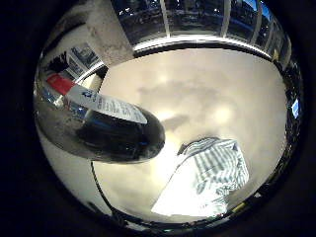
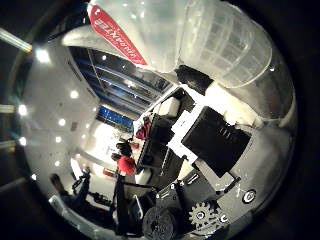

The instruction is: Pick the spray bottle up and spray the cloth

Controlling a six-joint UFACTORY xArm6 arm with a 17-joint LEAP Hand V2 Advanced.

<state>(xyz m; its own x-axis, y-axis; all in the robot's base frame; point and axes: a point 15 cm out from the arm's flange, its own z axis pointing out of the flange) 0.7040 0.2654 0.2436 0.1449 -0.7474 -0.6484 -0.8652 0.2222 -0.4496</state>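
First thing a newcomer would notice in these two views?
The spray bottle looms close against the palm, lifted above the pale table. Below it, a striped cloth lies crumpled on that table. In the thumb side view the robot hand sits tight against the bottle's clear body.

The spray bottle (image 1: pixel 106 126) is clear plastic with a white printed label and a red band. It fills much of the little-finger-side view, so it is close to the palm, lying across the picture with its rounded base toward the middle. The cloth (image 1: pixel 210 175), white with grey-blue stripes, lies crumpled on the pale bench (image 1: pixel 207 94) beyond the bottle's base, apart from it.
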